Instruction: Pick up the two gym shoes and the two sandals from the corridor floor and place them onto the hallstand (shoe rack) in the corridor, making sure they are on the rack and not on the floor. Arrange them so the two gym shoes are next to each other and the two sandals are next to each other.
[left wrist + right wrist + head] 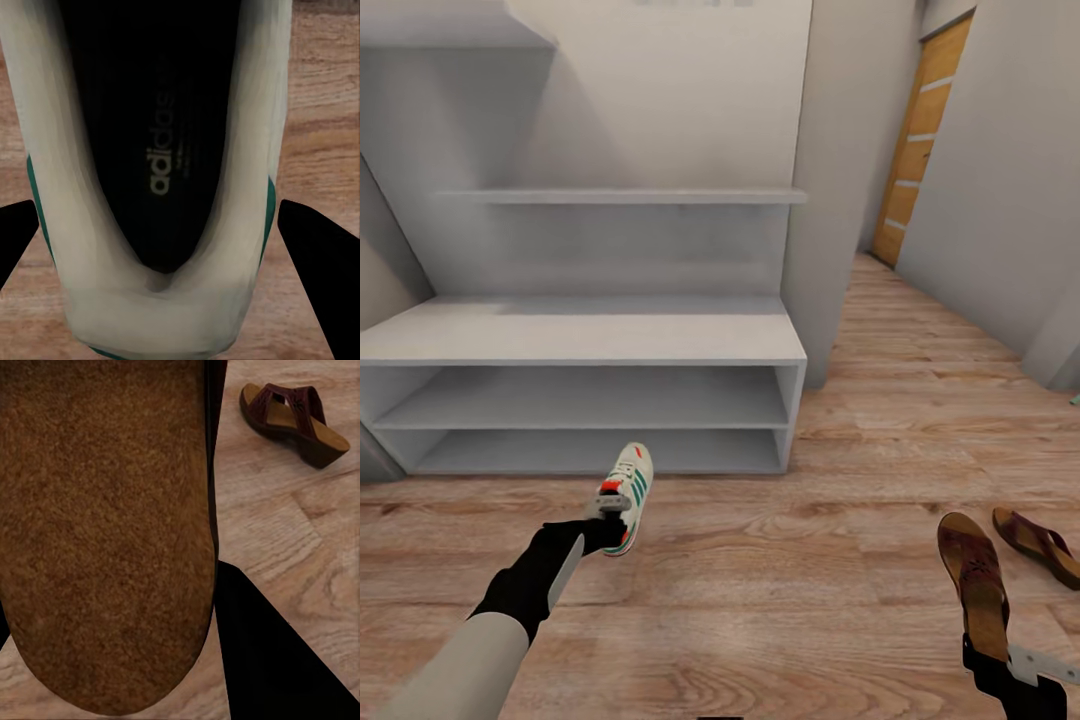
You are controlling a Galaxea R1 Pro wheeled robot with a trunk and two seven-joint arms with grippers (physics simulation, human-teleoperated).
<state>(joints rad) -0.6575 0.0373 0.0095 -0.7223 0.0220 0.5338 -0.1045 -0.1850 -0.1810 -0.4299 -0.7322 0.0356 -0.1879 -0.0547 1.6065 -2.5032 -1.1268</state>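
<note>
Nearest, the right gripper seems clamped on a stiff, flat sandal at its heel. The left gripper straddles a light gym shoe at the firm heel, apparently gripping; the hallstand stands beyond.

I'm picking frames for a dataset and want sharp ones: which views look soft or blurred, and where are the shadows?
Head view: even, flat light, mild softness, shadow inside the hallstand slots. Left wrist view: the gym shoe is so close its edges smear, its inside nearly black. Right wrist view: the held sandal is a grainy, close-up blur, while the other sandal on the floor reads sharper.
</note>
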